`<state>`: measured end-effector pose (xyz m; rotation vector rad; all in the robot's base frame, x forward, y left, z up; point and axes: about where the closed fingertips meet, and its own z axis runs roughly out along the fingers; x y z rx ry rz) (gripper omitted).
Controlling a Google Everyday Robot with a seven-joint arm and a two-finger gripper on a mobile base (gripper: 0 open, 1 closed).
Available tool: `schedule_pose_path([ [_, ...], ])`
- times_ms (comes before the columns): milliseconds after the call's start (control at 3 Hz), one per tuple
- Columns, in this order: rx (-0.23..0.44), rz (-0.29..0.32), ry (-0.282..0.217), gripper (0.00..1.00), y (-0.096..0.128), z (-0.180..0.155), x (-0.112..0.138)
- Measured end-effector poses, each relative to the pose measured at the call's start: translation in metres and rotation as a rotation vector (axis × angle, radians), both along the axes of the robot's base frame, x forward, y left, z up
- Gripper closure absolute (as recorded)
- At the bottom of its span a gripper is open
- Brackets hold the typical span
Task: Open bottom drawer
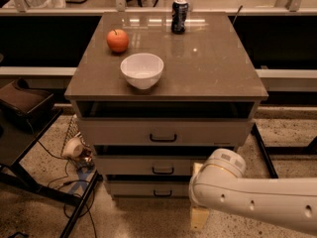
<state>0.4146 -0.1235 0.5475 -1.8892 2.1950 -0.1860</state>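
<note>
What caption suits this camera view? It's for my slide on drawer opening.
Gripper hangs low at the bottom drawer's right end; apple, white bowl and soda can sit on the cabinet top.

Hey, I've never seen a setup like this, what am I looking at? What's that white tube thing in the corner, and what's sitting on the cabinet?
The white tube is the arm of a mobile robot, reaching in from the lower right. There is only one view, from a single camera looking down at the front of the cabinet; where the camera is mounted I can't tell. The arm ends in a pincer, the pale piece low near the floor, just right of the drawers. Nothing shows in its grip. The brown cabinet top carries an apple, a white bowl and a dark drinks can. Below are the top drawer, the middle drawer and the bottom drawer, which the robot is meant to open; it looks closed.
</note>
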Motion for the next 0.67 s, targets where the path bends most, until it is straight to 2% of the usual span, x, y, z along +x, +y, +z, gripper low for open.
schedule_pose_path([
  [333, -0.019, -0.006, -0.013, 0.00, 0.009, -0.028, 0.014],
  [667, 0.010, -0.057, -0.016, 0.00, 0.012, -0.069, 0.033],
])
